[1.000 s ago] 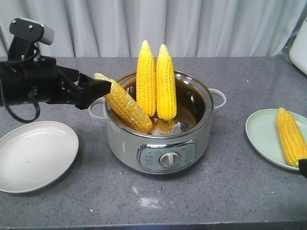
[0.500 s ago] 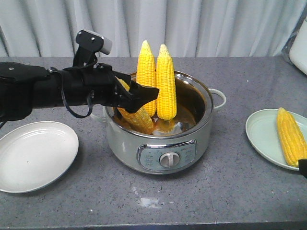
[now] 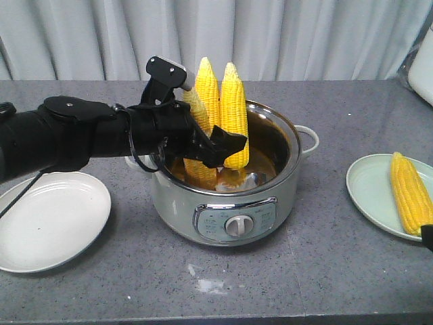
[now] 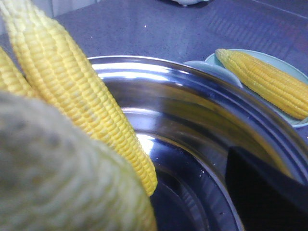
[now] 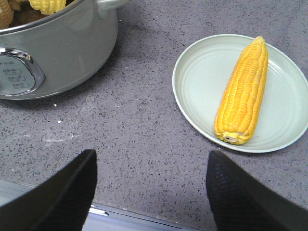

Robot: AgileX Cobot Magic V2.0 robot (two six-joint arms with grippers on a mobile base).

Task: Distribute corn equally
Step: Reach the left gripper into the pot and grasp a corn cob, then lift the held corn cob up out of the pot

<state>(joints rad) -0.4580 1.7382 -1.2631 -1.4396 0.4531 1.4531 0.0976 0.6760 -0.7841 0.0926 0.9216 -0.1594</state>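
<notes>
Three cobs of corn stand in the grey electric pot [image 3: 287,145]: two upright cobs [image 3: 206,95] [image 3: 235,115] and a third cob [image 3: 195,112] just left of them, partly behind my left arm. My left gripper [image 3: 226,143] is over the pot's mouth, open. In the left wrist view that third cob [image 4: 62,173] is a close blur at the lower left, and one dark finger [image 4: 262,192] stands apart from it. A fourth cob [image 3: 409,193] [image 5: 243,91] lies on the pale green plate [image 3: 369,193]. My right gripper [image 5: 149,192] hangs open over the table's front edge, holding nothing.
A white empty plate [image 3: 47,217] sits at the front left, under my left arm. The pot has a control dial [image 3: 237,225] facing front and a side handle [image 3: 310,139]. Grey curtains hang behind the table. A white object [image 3: 423,68] is at the far right edge.
My left arm has reached right, over the pot. The cob that leaned on the left rim now stands nearly upright beside the other two. The right side is unchanged.
</notes>
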